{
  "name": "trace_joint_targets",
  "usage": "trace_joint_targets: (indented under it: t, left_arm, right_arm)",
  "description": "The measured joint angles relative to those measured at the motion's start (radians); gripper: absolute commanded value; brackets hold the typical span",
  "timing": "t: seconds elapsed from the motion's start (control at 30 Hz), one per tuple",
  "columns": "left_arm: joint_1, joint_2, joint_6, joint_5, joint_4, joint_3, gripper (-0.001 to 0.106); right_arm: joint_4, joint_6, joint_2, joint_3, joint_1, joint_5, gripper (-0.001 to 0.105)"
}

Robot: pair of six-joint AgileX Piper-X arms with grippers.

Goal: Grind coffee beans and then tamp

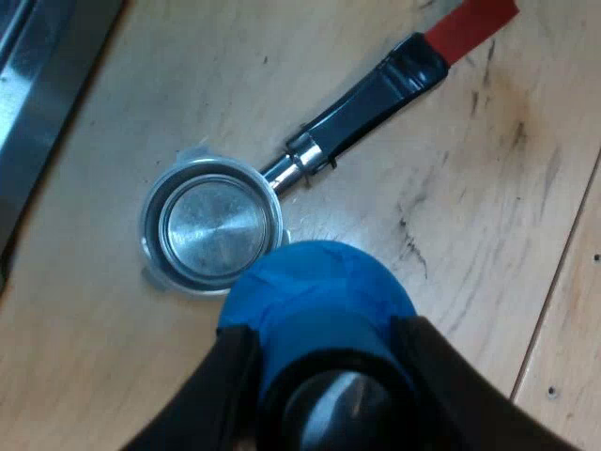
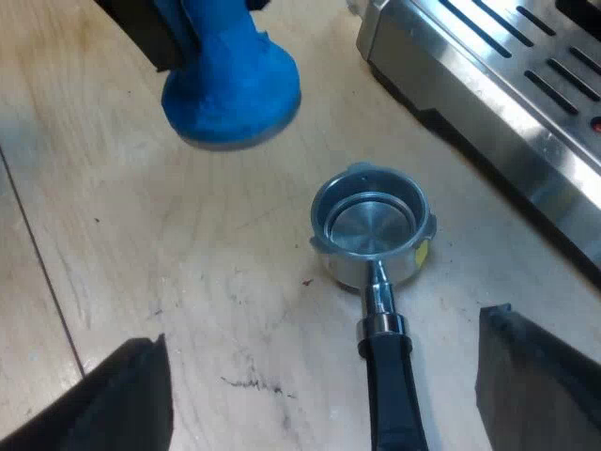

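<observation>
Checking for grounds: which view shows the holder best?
Left wrist view: the whole holder, empty basket to red end. Right wrist view shows its basket, also empty, and part of the handle.

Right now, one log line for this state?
left hand: shut on blue tamper | right hand: open over handle | holder: loose on table, empty

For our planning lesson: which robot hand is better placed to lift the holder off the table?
Probably right: the right hand is open, straddling the holder's handle; the left hand grips the blue tamper.
</observation>
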Motion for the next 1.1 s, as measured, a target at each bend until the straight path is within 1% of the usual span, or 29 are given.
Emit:
trace_joint_targets:
  t: [0.23,0.6,1.1]
  left_arm:
    - [0.0,0.086,0.0,-0.005,-0.017,-0.033,0.0]
    - [0.0,0.175,0.007,-0.005,-0.092,-0.032,0.0]
    - [0.0,0.297,0.007,-0.02,-0.133,-0.032,0.0]
  right_arm:
    - [0.0,0.0,0.0,0.0,0.0,0.0,0.069]
    - [0.0,0.0,0.0,0.0,0.0,0.004,0.069]
    - [0.0,0.0,0.0,0.0,0.0,0.007,0.069]
